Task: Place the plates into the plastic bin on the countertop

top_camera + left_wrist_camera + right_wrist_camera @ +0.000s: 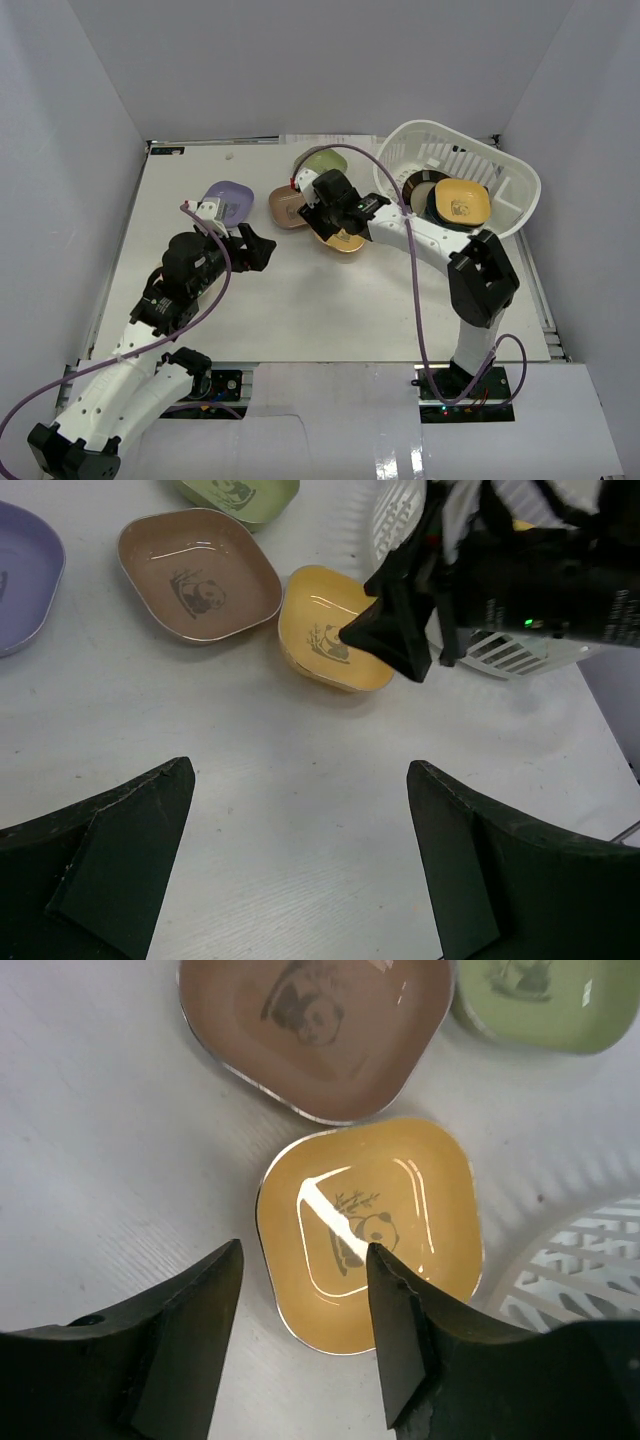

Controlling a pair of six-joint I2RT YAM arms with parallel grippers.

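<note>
The right gripper (pixel 305 1260) is spread open and low over the orange dish (pixel 400 1190). One finger stands outside the dish's near rim and the other over its well, so in my judgement a rim pinch is being set up. The dish lies flat on the countertop (pixel 330 310), just beside the foot of the plastic bin (pixel 517 185) and close to the brown dish (pixel 310 1040). The bin already holds a yellow dish (pixel 462 203) and the dark-rimmed plate (pixel 418 187). The green dish (pixel 325 162) and lavender dish (pixel 227 200) sit outside it. The left gripper (pixel 298 770) is also spread, with nothing between its fingers, hovering over bare tabletop.

- **Slip:** the glossy, shallow rim may slip from a thin pinch.
- **Skid:** a closing finger may push the dish into the brown dish or the bin wall.
- **Snag:** a tilted lift may catch on the bin's rim.
</note>
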